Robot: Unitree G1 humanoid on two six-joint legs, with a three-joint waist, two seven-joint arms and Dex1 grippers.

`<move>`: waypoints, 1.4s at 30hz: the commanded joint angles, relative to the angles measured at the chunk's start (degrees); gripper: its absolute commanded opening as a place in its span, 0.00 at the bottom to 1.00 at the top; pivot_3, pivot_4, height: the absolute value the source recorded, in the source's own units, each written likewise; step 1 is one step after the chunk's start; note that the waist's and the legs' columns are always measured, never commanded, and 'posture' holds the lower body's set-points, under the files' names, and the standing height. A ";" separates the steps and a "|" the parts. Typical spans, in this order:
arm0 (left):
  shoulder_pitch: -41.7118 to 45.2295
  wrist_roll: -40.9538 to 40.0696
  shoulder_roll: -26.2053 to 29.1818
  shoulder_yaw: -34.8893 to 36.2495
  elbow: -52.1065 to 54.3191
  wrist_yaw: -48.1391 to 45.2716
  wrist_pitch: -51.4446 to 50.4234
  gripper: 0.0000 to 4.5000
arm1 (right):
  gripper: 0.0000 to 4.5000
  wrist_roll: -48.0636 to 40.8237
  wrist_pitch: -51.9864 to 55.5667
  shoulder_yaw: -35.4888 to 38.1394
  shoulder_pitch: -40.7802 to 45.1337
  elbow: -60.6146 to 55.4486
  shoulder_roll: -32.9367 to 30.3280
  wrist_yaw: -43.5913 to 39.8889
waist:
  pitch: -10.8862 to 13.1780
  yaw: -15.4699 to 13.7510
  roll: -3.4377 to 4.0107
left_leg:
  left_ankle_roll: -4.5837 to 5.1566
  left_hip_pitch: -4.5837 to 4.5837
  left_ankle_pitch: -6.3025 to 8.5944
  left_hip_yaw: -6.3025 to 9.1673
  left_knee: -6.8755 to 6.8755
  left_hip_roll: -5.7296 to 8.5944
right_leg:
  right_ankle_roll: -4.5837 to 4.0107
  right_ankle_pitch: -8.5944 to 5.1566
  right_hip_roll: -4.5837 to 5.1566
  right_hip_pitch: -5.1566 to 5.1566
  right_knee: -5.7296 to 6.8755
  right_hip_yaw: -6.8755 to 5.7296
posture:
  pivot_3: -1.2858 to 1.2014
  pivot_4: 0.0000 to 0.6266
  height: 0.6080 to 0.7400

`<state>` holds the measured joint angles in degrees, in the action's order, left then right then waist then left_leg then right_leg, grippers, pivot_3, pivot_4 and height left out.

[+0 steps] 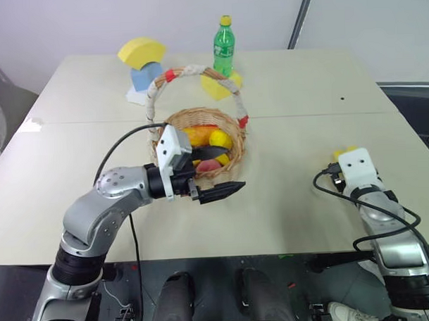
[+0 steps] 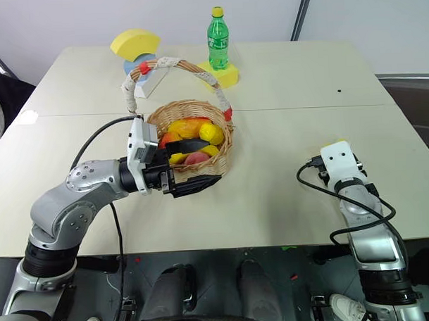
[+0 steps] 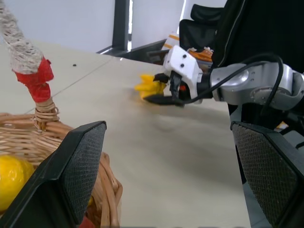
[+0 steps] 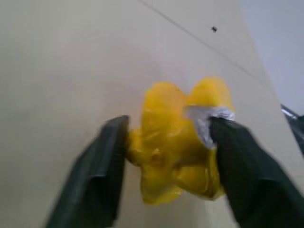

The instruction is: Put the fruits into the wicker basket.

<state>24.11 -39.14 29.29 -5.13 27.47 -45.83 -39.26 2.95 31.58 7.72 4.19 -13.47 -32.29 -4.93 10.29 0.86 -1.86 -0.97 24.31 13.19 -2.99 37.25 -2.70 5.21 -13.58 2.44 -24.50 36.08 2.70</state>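
Right gripper [image 4: 168, 156] is grasping the starfruit [image 4: 178, 142] at four o'clock from the wicker basket [image 1: 232, 156]; left gripper [image 3: 166, 171] is hanging released.

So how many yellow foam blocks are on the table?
2, both at the far end of the table: a yellow arch-shaped foam block atop a blue piece behind the wicker basket, and a yellow foam wedge under the green plastic bottle. Others may be hidden.

Both arms are built of rounded silver-grey metal segments joined by black rings. Each wrist carries a white, boxy camera housing, the right one marked by two small dark dots. Loose black cables loop from forearm to wrist. The left end effector [image 1: 229, 189] and right end effector [image 4: 166, 156] have black, finely textured fingers [image 3: 78, 166].
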 commanded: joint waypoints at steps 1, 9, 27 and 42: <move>-0.47 -0.41 0.60 2.09 2.06 0.09 1.53 1.00 | 0.51 1.36 -0.99 1.21 0.25 -2.91 -0.36 -0.55 | 0.00 0.00 0.00 | 0.00 0.00 0.00 0.00 0.00 0.00 | 0.00 0.00 0.00 0.00 0.00 0.00 | 0.52 0.24 1.00; -6.29 -5.84 6.35 15.18 -0.94 -0.64 -0.53 1.00 | 0.51 -8.11 -13.12 3.44 -0.03 -12.88 -8.41 -19.77 | 0.04 0.64 0.10 | 0.01 -0.07 0.00 -0.01 -0.07 -0.02 | 0.01 0.00 -0.03 -0.04 0.03 0.01 | 0.52 0.24 1.00; -15.15 -6.28 8.98 23.21 -2.47 -0.28 3.97 1.00 | 0.51 -27.24 2.05 -21.23 28.51 -12.62 8.78 -24.56 | 0.05 -0.05 0.00 | -0.01 -0.03 0.01 0.00 -0.10 -0.06 | -0.06 0.00 0.15 -0.06 -0.01 -0.07 | 0.52 0.24 1.00; -15.22 -8.44 7.72 23.25 -1.85 1.30 3.60 1.00 | 0.99 -42.63 8.89 -3.55 19.55 -22.92 5.22 -27.32 | 0.04 -0.06 -0.02 | -0.02 0.03 0.01 -0.04 -0.09 -0.03 | -0.04 0.01 0.17 -0.08 -0.03 -0.06 | 0.52 0.24 1.00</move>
<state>7.99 -46.37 37.08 16.77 24.84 -44.53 -36.66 -35.61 39.37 -0.31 23.90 -34.45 -26.64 -33.09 10.32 0.79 -1.88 -0.99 24.33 13.20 -3.04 37.17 -2.74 5.17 -13.57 2.61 -24.58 36.05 2.64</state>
